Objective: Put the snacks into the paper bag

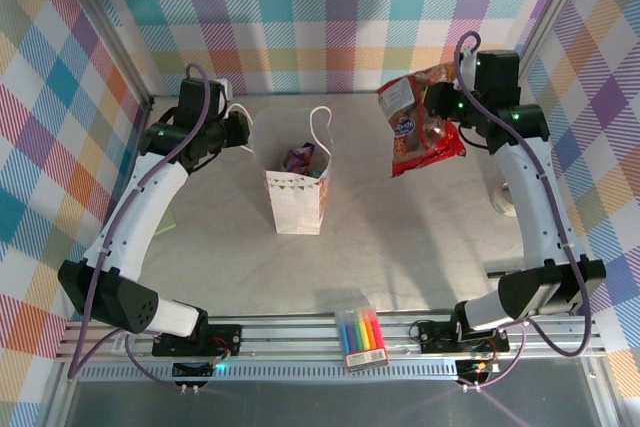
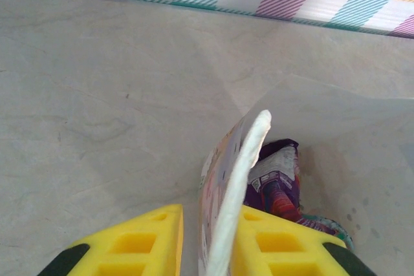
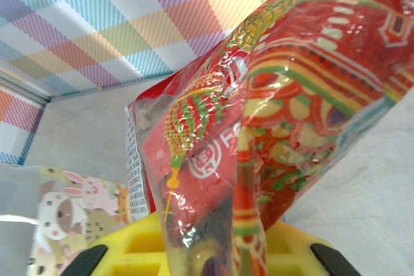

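Note:
The white paper bag [image 1: 297, 202] with its cartoon animal print stands upright mid-table. My left gripper [image 1: 243, 135] is at the bag's left rim, part open around the bag's wall [image 2: 223, 179], which runs up between the yellow fingers [image 2: 139, 240]. Inside the bag lie a purple snack [image 2: 279, 182] and a bit of a teal one [image 2: 326, 226]. To the right of the bag and above the table, my right gripper [image 1: 440, 115] is shut on a glossy red snack packet [image 1: 420, 127]. It hangs crumpled from the jaws [image 3: 259, 127]. The bag's animal print [image 3: 65, 211] shows low at the left.
A pack of rainbow marker pens [image 1: 362, 339] lies on the front rail between the arm bases. A small white object [image 1: 505, 197] sits by the right arm. A pale green patch [image 1: 166, 221] lies beside the left arm. Checked walls close the table in.

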Robot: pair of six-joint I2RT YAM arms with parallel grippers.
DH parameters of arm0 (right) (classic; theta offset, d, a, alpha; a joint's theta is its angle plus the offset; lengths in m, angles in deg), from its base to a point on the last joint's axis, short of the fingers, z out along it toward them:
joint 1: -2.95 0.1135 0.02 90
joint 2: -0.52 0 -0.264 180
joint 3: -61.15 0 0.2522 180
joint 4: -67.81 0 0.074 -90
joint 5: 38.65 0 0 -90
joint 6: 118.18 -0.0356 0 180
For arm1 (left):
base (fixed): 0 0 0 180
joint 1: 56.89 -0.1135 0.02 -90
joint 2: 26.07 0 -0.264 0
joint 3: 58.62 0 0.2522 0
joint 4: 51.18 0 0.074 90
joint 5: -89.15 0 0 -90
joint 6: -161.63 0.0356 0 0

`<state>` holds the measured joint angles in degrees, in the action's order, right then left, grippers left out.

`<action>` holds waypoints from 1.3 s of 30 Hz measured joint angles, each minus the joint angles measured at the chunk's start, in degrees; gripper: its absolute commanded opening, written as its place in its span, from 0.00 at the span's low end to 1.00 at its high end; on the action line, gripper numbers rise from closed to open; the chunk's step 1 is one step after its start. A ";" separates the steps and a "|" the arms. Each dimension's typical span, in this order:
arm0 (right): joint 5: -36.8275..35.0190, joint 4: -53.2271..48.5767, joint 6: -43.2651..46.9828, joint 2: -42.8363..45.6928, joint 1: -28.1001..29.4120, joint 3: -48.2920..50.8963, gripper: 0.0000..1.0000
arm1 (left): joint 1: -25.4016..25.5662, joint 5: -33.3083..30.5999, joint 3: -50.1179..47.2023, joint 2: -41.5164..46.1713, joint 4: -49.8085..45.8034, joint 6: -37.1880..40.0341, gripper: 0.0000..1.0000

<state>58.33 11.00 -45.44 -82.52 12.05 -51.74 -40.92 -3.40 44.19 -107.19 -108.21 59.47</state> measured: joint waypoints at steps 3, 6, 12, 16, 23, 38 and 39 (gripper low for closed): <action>-2.97 -4.02 -0.04 -0.24 3.58 -5.66 0.00 | 0.00 0.11 0.00 0.00 0.04 -0.09 0.24; -5.64 -7.26 0.20 -1.44 7.82 -12.70 0.00 | 0.00 0.09 -0.09 0.07 0.35 -0.20 0.25; -8.63 -9.01 0.22 -4.02 12.55 -20.90 0.00 | 0.00 0.09 -0.87 1.14 0.55 -0.22 0.25; -11.13 -10.14 0.39 -5.70 13.84 -23.98 0.00 | 0.00 0.09 -1.57 1.77 1.66 -0.20 0.25; -13.07 -9.09 -0.17 -6.54 17.38 -25.27 0.00 | 0.00 0.11 -3.37 2.84 2.38 -0.20 0.25; -9.79 -1.33 -4.98 -8.87 23.02 -31.36 0.00 | -0.37 1.70 -5.20 3.67 3.61 -1.31 0.25; -9.49 -0.68 -5.31 -8.87 23.12 -31.41 0.00 | -0.37 1.70 -5.40 3.74 3.61 -1.51 0.25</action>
<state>48.84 10.32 -50.75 -91.40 35.17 -83.15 -41.29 -1.69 38.79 -103.45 -104.60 57.96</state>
